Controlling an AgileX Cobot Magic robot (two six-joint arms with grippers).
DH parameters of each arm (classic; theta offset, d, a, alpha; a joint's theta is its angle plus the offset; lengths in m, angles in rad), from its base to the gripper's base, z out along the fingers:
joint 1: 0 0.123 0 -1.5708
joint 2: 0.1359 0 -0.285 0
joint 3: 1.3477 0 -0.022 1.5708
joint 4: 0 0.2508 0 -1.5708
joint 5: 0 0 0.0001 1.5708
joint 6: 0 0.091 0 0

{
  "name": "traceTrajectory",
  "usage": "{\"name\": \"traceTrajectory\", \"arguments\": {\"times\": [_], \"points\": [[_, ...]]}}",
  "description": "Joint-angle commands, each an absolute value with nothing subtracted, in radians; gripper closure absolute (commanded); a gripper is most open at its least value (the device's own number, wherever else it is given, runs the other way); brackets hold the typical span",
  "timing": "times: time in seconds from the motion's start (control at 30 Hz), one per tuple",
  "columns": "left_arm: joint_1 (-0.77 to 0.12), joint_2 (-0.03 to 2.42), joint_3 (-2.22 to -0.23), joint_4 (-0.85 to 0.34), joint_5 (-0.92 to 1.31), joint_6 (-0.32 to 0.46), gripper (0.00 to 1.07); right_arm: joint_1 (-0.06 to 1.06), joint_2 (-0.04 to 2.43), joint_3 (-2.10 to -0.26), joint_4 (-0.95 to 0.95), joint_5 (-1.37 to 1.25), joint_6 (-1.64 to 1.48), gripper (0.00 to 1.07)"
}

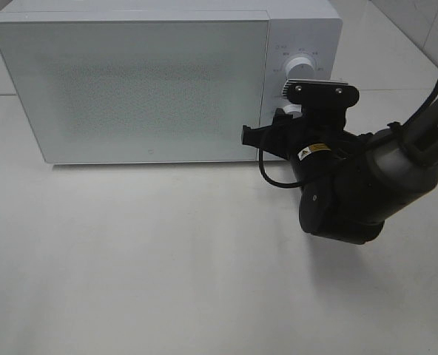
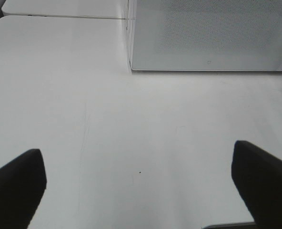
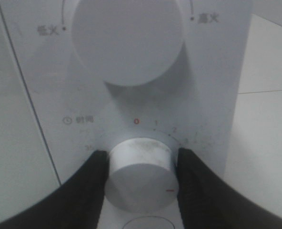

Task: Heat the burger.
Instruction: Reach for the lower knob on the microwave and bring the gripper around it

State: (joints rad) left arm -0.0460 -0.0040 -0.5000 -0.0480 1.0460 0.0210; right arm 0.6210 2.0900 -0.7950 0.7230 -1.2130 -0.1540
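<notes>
Microwave [image 1: 130, 89] door shut, we look down from the high camera at its speckled window, which lets us make out nothing inside; the burger shows in none of our views, so we cannot tell where it is. The right arm [image 1: 367, 185] hides most of the control panel below the upper dial [image 1: 302, 64], and the right pincer [image 1: 289, 109] is largely covered by its own camera mount. A yellow-and-black sticker [image 1: 313, 151] on the arm is too small to read, and the lettering at the frame's edge is cut off. From the left wrist, we see the left pincer [image 2: 141, 186] spread wide and released, its dark fingers [image 2: 17, 183] cut off at the frame's corners, nothing between them but bare table [image 2: 131, 119]; the microwave's [image 2: 212, 38] corner lies ahead. From the right wrist, the panel reads 低火 and 高火 beside the upper dial [image 3: 127, 38], then 时间 with a clock sign, a red 0, and 1, 2 along an arc. The right pincer [image 3: 141, 164] grasps the timer dial [image 3: 141, 179], one finger touching each side.
</notes>
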Motion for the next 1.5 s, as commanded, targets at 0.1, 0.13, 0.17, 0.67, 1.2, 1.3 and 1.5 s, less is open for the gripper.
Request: {"name": "traceTrajectory", "arguments": {"times": [0.1, 0.13, 0.17, 0.67, 1.2, 1.3, 1.5], "points": [[-0.044, -0.03, -0.497, -0.056, 1.037, 0.02, 0.09, 0.617, 2.087, -0.806, 0.724, -1.241, 0.026, 0.96], [-0.044, -0.03, -0.497, -0.056, 1.037, 0.02, 0.09, 0.617, 2.087, -0.806, 0.724, -1.241, 0.026, 0.96], [-0.044, -0.03, -0.497, -0.056, 1.037, 0.02, 0.09, 0.617, 2.087, -0.806, 0.724, -1.242, 0.088, 0.96], [-0.044, -0.03, -0.497, -0.056, 1.037, 0.02, 0.09, 0.617, 2.087, -0.806, 0.716, -1.249, 0.485, 0.96], [-0.044, -0.03, -0.497, -0.056, 1.037, 0.02, 0.09, 0.617, 2.087, -0.806, 0.716, -1.283, 0.87, 0.97], [-0.044, -0.03, -0.497, -0.056, 1.037, 0.02, 0.09, 0.617, 2.087, -0.806, 0.717, -1.307, 0.915, 0.97], [-0.044, -0.03, -0.497, -0.056, 1.037, 0.02, 0.09, 0.617, 2.087, -0.806, 0.719, -1.324, 1.104, 0.97]]}}
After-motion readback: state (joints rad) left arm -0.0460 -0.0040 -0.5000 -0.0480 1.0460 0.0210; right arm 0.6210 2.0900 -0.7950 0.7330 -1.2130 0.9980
